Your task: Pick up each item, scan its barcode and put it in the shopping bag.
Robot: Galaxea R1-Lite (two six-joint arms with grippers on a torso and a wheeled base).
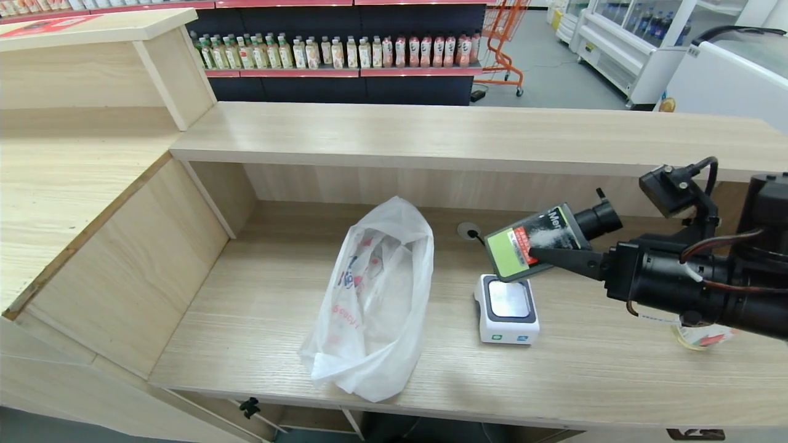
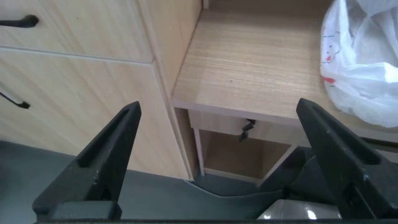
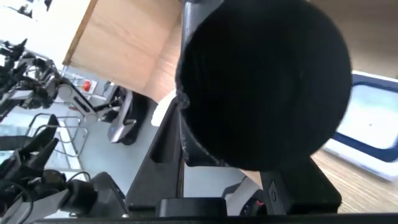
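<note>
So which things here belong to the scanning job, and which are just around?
Job: right gripper holding dark bottle over scanner; shopping bag; small item beneath the right arm.
Around: shelved drinks; orange cart; chest freezer.

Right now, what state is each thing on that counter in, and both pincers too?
bottle: capped, held tilted in the air over the scanner.
right pincer: shut on the bottle.
scanner: flat on the counter, window facing up.
shopping bag: slumped on the counter, mouth unclear.
left pincer: open, empty, raised beside the counter.
</note>
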